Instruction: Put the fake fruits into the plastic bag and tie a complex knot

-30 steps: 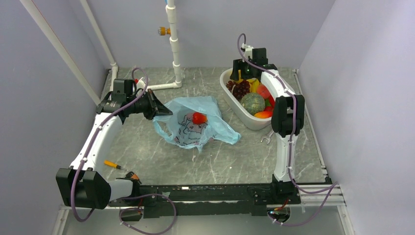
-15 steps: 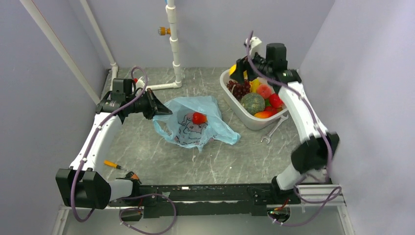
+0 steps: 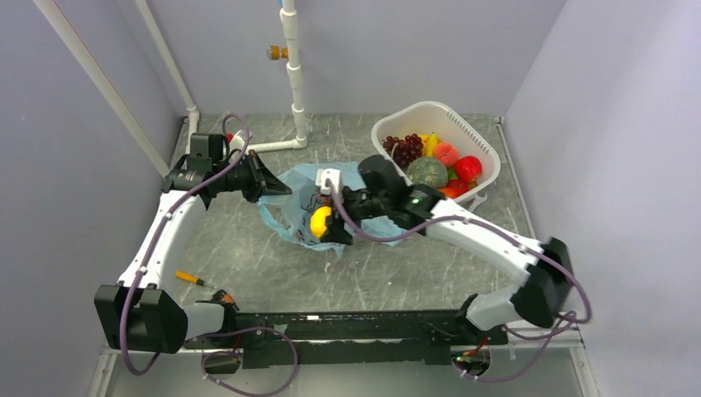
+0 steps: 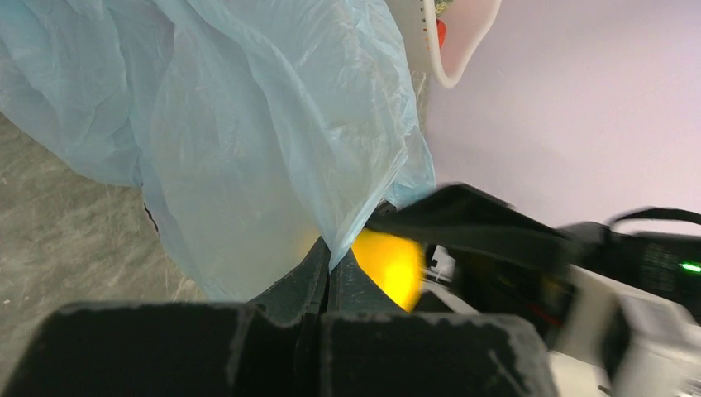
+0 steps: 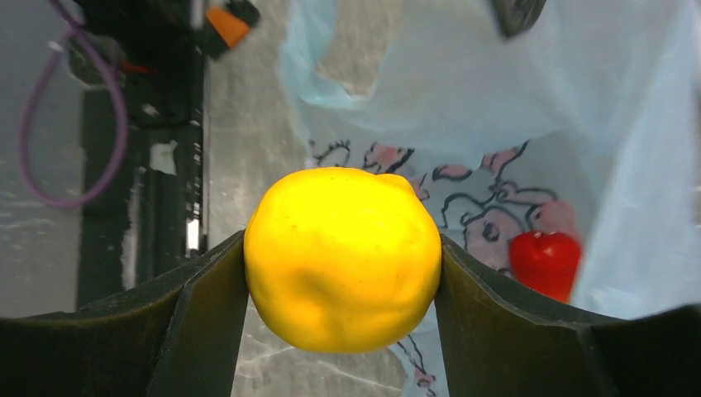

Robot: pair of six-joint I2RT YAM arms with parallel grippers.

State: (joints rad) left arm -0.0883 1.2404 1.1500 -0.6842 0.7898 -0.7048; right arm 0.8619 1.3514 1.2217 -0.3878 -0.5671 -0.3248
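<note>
the yellow fruit [image 5: 343, 258] sits clamped between the two dark fingers [image 5: 202, 318] of the right gripper [image 5: 343, 277]. they press on its left and right sides, so the jaws stand only as wide as the fruit. from the top view we see it held over the printed front of the bag [image 3: 291, 188], toward the bag's near edge.

the bag lies crumpled in the middle of the table [image 3: 397, 277], light blue with a dark cartoon print. in the right wrist view we see a red fruit [image 5: 544, 263] below and to the right of the yellow one. it seems to lie inside the bag, though the folds of film make that hard to settle.

the left gripper [image 4: 327, 263] is at the bag's left edge. its fingers are pressed flat together with a fold of blue film caught between the tips, and the film spreads away from them in a wide sheet.

to the right of the bag, toward the far right corner, stands the white basket [image 3: 438, 110]. the right arm's forearm crosses between the two. in the basket we see grapes [image 3: 405, 150], a melon [image 3: 427, 172], a peach [image 3: 446, 153], another red fruit [image 3: 468, 168] and an orange fruit [image 3: 450, 192], all packed close together.

a screwdriver [image 3: 192, 279] lies on the near left of the table beside the left arm. a white pipe [image 3: 293, 74] stands upright at the far edge.
</note>
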